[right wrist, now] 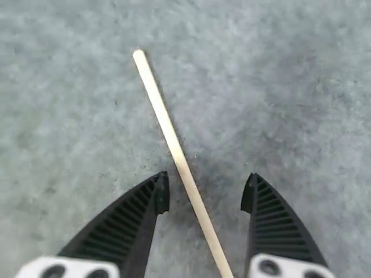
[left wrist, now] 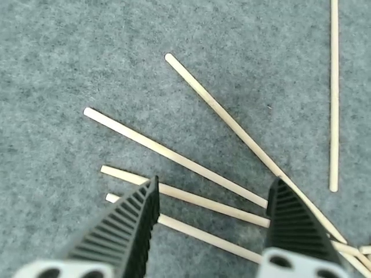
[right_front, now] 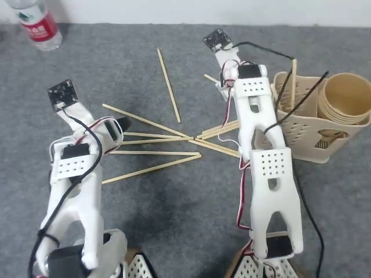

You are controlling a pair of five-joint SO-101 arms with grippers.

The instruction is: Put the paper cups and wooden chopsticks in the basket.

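With the paper cups point(right_front: 348, 95) sitting in the basket point(right_front: 301, 145), I am judging chopsticks the step in hand: my right tool point(right wrist: 207, 185) is hanging apart astride one wooden chopstick point(right wrist: 174, 145) on the worktop point(right_front: 174, 220), needing to lower and close, my left tool point(left wrist: 215, 180) hovering spread over more chopsticks point(left wrist: 174, 155).

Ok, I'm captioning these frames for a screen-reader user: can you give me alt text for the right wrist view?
The right gripper, jaws open, hangs over a single wooden chopstick that runs between its two black ribbed fingers. The chopstick lies on a grey felt-like mat.
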